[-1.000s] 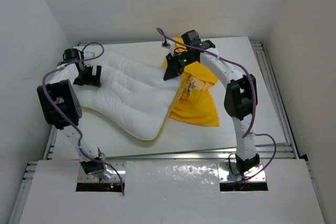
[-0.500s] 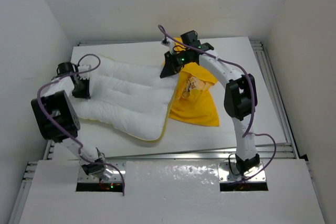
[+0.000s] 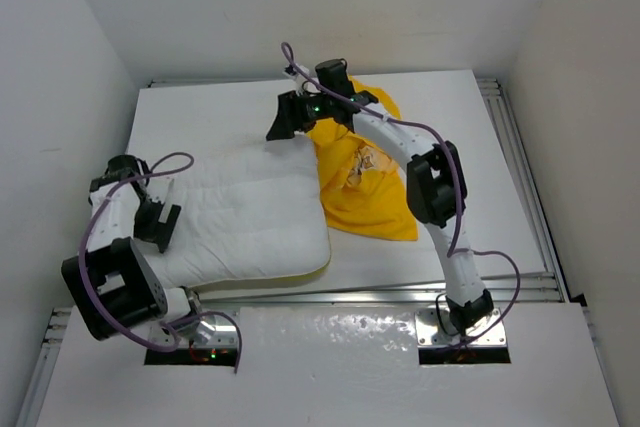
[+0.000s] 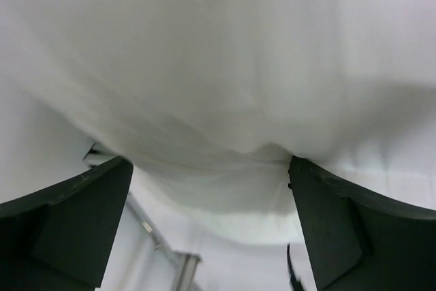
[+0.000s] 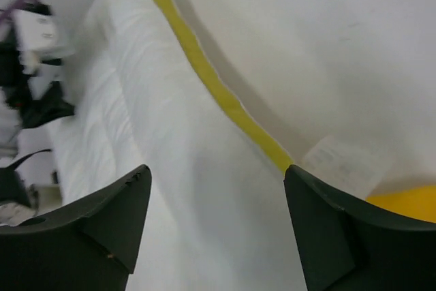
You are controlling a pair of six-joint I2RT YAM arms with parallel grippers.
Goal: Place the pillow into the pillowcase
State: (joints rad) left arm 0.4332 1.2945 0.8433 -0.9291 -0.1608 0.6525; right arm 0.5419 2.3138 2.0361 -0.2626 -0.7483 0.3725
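Much is hidden here. In the left wrist view the pillow (image 4: pixel 225 66) fills the upper and right part of the pic as blurred white cloth, and its edge shows at the left and bottom. Only the two dark fingers (image 4: pixel 68 216) of the left gripper (image 4: pixel 208 168) show, at the bottom corners. They are spread wide w/ nothing pinched, and the cloth bulges down between them. In the right wrist view the right gripper (image 5: pixel 216 172) also has its jaws wide apart, over the pillow and holding nothing. The left arm (image 5: pixel 27 66) at top left is too blurred to read. A thin yellow strip (image 5: pixel 231 103) runs along the pillow edge; I cannot tell if it belongs to the pillowcase (image 3: pixel 365 187). Beside it is 1 small white label (image 5: pixel 347 161), text not readable. From above I count 1 pillow, on the left-centre of the table (image 3: pixel 480 147), outside the pillowcase, w/ its right edge touching it. There is 1 pillowcase, just right of the pillow, its far part covered by the right arm (image 3: pixel 395 132). Also 2 arms, 2 grippers.
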